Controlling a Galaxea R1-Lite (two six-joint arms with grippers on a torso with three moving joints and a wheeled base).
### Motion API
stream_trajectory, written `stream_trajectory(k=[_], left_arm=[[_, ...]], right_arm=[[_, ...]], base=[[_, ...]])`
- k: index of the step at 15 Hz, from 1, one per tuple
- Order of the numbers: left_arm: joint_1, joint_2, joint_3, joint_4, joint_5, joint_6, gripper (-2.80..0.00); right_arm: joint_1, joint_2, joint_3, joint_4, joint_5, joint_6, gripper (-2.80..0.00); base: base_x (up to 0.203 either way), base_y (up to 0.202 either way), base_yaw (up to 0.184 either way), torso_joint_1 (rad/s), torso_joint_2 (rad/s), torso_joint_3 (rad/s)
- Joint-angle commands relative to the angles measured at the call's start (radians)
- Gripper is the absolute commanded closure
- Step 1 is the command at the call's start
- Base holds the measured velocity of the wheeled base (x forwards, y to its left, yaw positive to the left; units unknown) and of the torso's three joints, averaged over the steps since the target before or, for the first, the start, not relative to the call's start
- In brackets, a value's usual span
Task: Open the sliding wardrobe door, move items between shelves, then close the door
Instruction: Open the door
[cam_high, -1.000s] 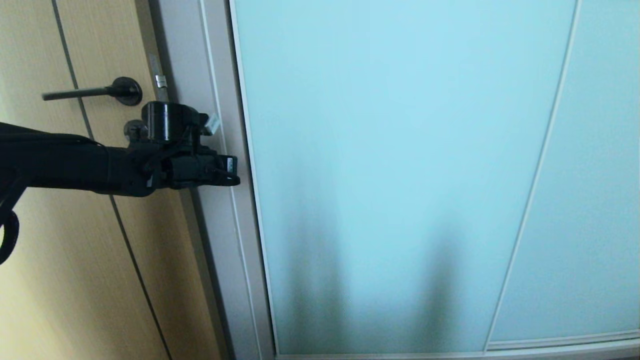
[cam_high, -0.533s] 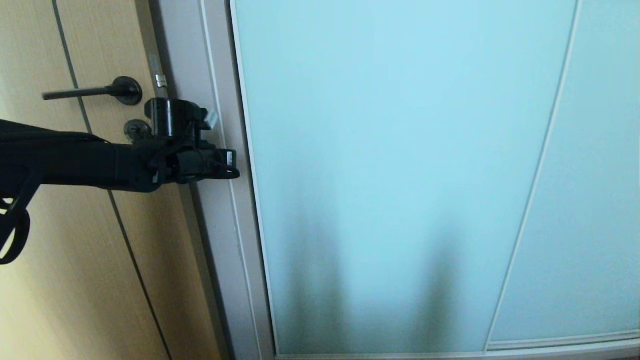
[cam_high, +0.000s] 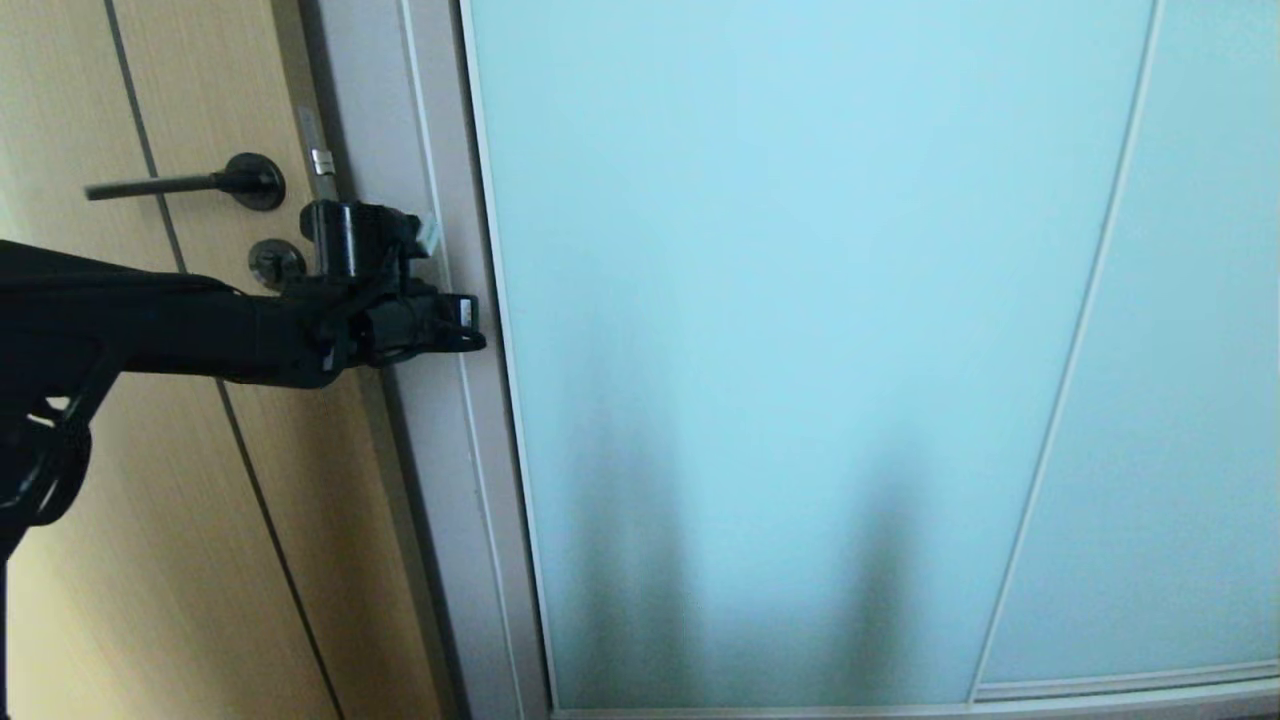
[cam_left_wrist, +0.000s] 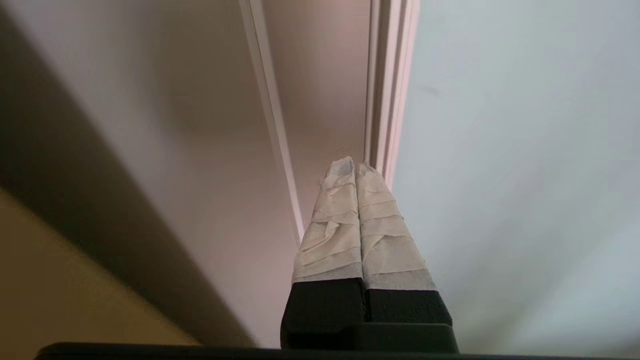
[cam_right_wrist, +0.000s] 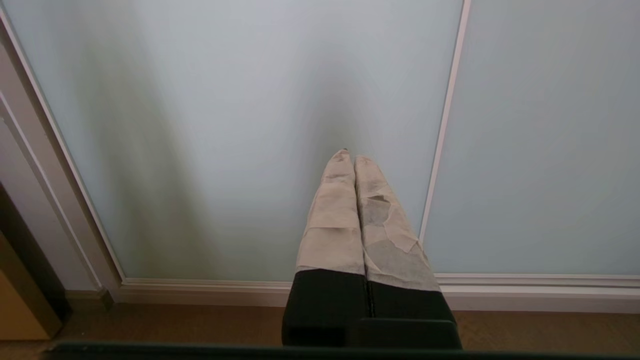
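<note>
The left gripper (cam_left_wrist: 356, 167) had its taped fingers (cam_left_wrist: 330, 225) pressed together with nothing between them, the tips right at the thin silver-white edge of the door (cam_left_wrist: 500, 150), beside the pale jamb (cam_left_wrist: 320, 75); whether they touched the edge could not be told. The head view gave what the wrist view could not: the left arm (cam_high: 150, 330) reached in level from the left, across the wooden door (cam_high: 120, 560) and below its black lever handle (cam_high: 165, 184), with the gripper (cam_high: 470, 325) in front of the grey-white jamb (cam_high: 440, 450), just short of the aqua frosted panel (cam_high: 800, 300). That panel stood fully closed against the jamb, hiding the wardrobe's inside, so no shelves or clothing could be seen in any view. A second panel (cam_high: 1180, 400) lay to its right, parted from it by a thin white strip. The right gripper (cam_right_wrist: 354, 160) did not appear in the head view; its own camera showed its taped fingers (cam_right_wrist: 332, 215) likewise shut and empty, pointed at the lower part of the door (cam_right_wrist: 225, 125) but apart from it. That view also showed the bottom rail (cam_right_wrist: 525, 290) and a strip of brown floor (cam_right_wrist: 175, 322) in front of it.
</note>
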Motion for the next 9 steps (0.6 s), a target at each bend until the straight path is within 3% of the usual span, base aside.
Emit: stream_trajectory(k=[1, 9], left_arm=[[0.000, 0.041, -0.012, -0.057, 0.025, -0.001, 0.00], [-0.013, 0.100, -0.018, -0.206, 0.031, -0.007, 0.00]], right_arm=[[0.000, 0.002, 0.002, 0.000, -0.001, 0.001, 0.00], [0.000, 0.002, 0.002, 0.000, 0.000, 0.001, 0.00]], base=[[0.000, 0.000, 0.000, 0.000, 0.00, 0.000], [0.000, 0.000, 0.000, 0.000, 0.00, 0.000]])
